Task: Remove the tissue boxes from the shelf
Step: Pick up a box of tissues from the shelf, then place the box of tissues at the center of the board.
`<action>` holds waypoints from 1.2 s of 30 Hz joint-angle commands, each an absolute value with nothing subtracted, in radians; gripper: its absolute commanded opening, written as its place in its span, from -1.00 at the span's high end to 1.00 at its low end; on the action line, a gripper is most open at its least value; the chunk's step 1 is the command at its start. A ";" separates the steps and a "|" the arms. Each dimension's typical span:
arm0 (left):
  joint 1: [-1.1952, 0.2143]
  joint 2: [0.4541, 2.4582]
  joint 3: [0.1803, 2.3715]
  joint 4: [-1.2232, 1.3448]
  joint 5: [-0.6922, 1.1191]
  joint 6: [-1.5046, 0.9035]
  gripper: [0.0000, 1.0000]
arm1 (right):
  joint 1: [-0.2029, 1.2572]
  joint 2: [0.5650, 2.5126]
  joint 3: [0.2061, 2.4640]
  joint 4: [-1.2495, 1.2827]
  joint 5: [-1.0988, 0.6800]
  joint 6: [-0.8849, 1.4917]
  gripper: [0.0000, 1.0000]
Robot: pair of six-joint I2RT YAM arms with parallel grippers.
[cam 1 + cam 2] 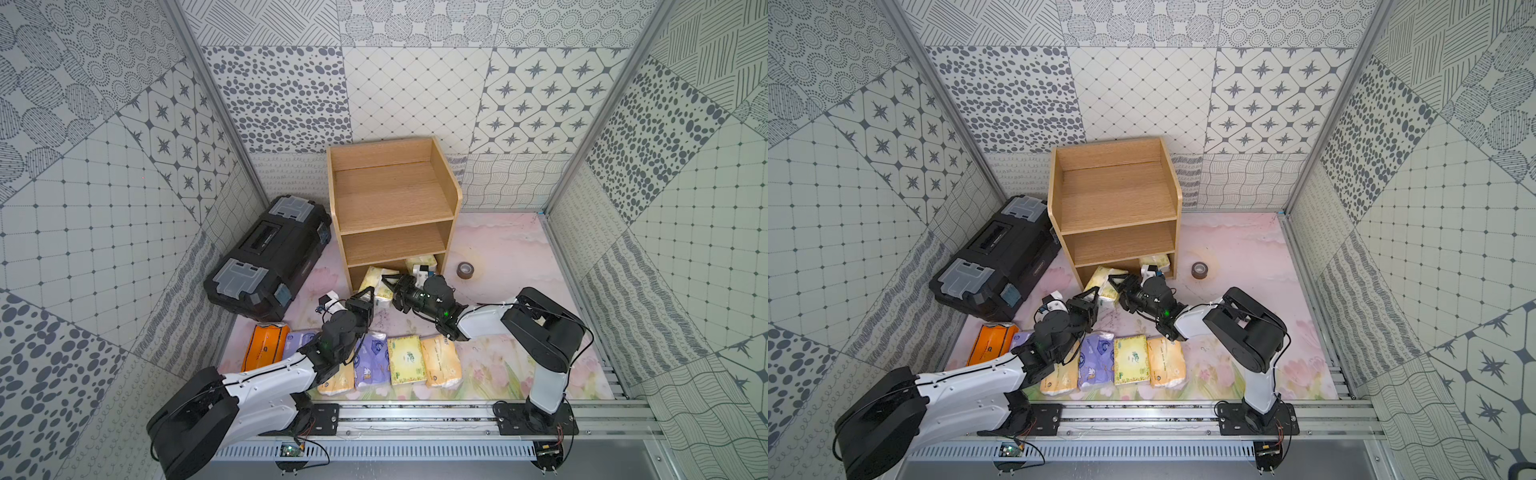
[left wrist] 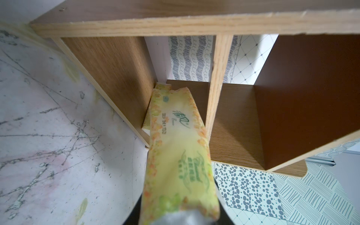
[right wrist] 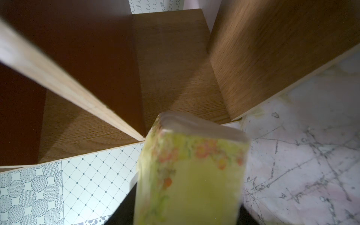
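Hard against the left wrist lens, a pale green-yellow pack (image 2: pixel 177 155) is pinched by its near end in the left gripper (image 1: pixel 366 300). Its far end lies inside the bottom tier of the shelf (image 2: pixel 116 78), against one side wall. If the arm swings before that end is clear, I judge the pack could snag the wood and twist out of the jaws, or drag the shelf along.

From the right wrist, a second green-yellow pack (image 3: pixel 192 175), blurred, sits between the right gripper's closing jaws, its far end at the tier's mouth.

In both top views the two grippers stand close together at the tier's left side, so the arms could knock each other pulling back. A third pale pack (image 1: pixel 422 262) sits at the tier's right side. A row of six packs (image 1: pixel 407 359) lies along the tabletop's (image 1: pixel 519 257) front edge.
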State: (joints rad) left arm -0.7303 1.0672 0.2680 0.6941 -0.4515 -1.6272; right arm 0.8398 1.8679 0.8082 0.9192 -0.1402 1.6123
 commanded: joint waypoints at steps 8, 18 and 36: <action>-0.781 0.822 0.274 0.362 -0.485 -1.536 -0.66 | 0.833 1.787 0.772 0.925 -0.176 1.497 0.54; -0.776 0.418 0.290 -0.097 -0.405 -1.253 -0.89 | 0.793 1.563 0.680 0.641 -0.242 1.228 0.62; -0.773 0.579 0.245 0.378 0.136 -1.174 -0.97 | 0.668 1.175 0.635 0.172 -0.627 0.825 0.58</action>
